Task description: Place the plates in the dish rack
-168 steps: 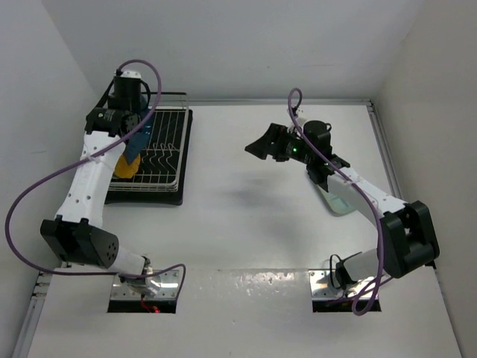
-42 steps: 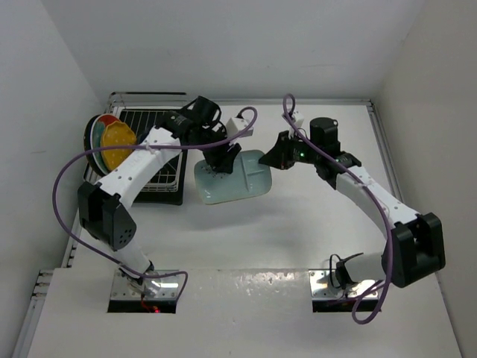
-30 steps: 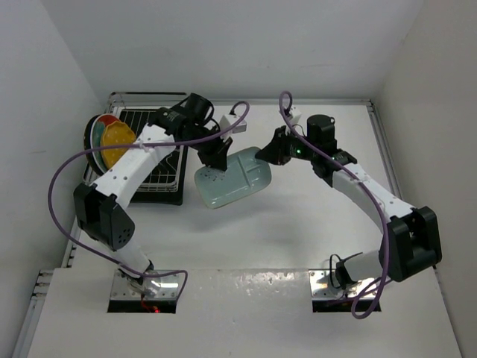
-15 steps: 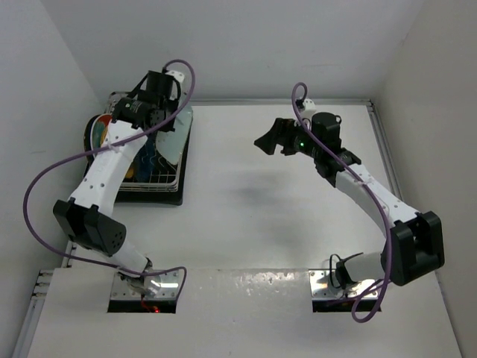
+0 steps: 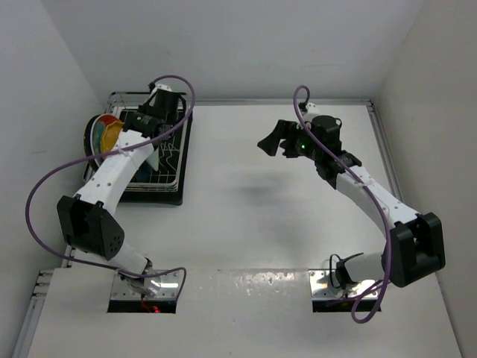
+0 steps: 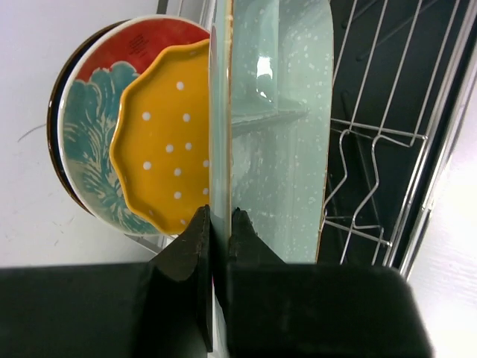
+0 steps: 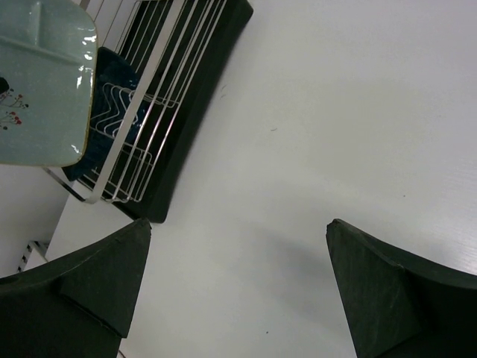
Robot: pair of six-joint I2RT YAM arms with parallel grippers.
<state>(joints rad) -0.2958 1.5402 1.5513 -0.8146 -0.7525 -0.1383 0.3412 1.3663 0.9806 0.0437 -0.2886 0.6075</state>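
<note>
Plates (image 6: 164, 142): probably five at dish rack (image 5: 171, 176) | left jaws clamp mint plate (image 6: 279, 149) | right jaws wide, empty

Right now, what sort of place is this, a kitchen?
Likely a robot test booth, not a kitchen: plain white walls box in a white table, two robot arms are bolted at its near edge, and the only kitchenware is a dish rack with plates.
</note>
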